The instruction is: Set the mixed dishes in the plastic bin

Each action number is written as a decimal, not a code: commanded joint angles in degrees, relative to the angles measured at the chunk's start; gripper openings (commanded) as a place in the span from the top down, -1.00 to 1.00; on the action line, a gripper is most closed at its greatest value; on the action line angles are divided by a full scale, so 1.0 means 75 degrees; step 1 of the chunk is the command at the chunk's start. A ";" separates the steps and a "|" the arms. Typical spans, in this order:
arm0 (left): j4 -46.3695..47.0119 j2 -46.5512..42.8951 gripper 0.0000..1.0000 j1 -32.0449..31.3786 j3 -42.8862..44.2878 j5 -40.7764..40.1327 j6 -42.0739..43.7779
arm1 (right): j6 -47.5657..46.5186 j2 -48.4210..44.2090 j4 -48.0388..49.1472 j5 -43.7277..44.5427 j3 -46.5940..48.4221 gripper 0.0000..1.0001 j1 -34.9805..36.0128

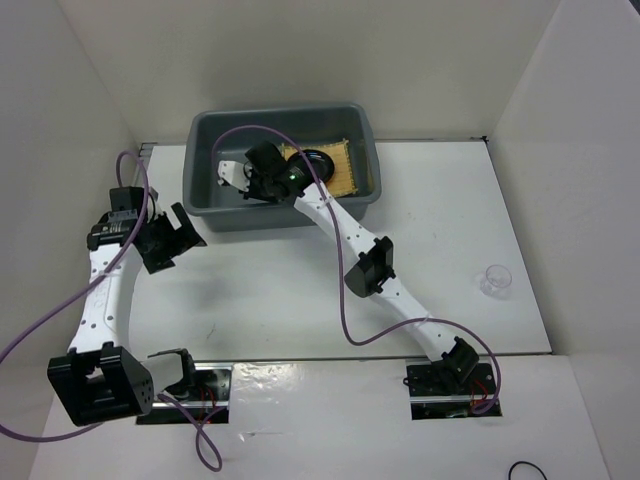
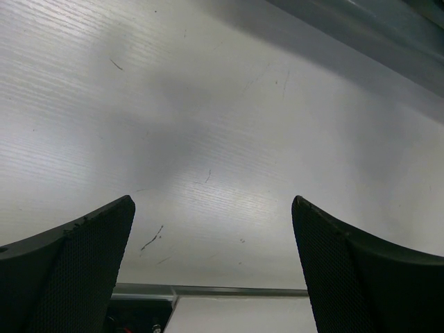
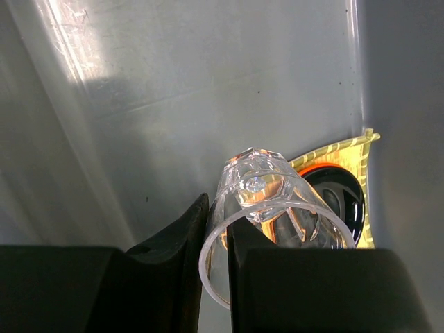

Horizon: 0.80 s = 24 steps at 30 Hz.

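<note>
The grey plastic bin point(image 1: 205, 190) stands at the table's back centre. In it lie the tan woven mat point(image 1: 346, 165), the orange plate point(image 3: 313, 171) and the black bowl point(image 1: 317, 162) stacked on it. My right gripper point(image 1: 248, 180) is inside the bin's left part, shut on the rim of a clear glass cup point(image 3: 267, 201), one finger inside and one outside, above the bin floor point(image 3: 208, 83). A second clear glass cup point(image 1: 494, 279) stands on the table at the right. My left gripper point(image 1: 172, 238) is open and empty over the table left of the bin.
White walls enclose the table on the left, back and right. The bin's wall point(image 2: 388, 28) shows at the upper right of the left wrist view. A metal strip point(image 2: 229, 291) runs along the table's near edge. Purple cables loop off both arms.
</note>
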 commanded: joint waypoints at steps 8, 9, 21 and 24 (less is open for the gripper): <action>0.0044 0.0253 -1.00 0.0057 -0.0044 -0.0106 0.0123 | -0.0487 0.0922 0.0464 -0.0189 0.0023 0.50 -0.0046; 0.0044 0.0323 -1.00 0.0057 -0.0044 -0.0175 0.0123 | -0.0488 0.0992 0.0557 -0.0189 0.0023 0.46 -0.0046; 0.0044 0.0546 -1.00 0.0057 -0.0044 -0.0246 0.0053 | -0.0641 0.0993 0.0769 0.0104 0.0023 0.26 -0.0185; 0.0044 0.0546 -1.00 0.0057 -0.0044 -0.0246 0.0053 | -0.0488 0.0841 0.0769 0.0174 0.0023 0.23 -0.0186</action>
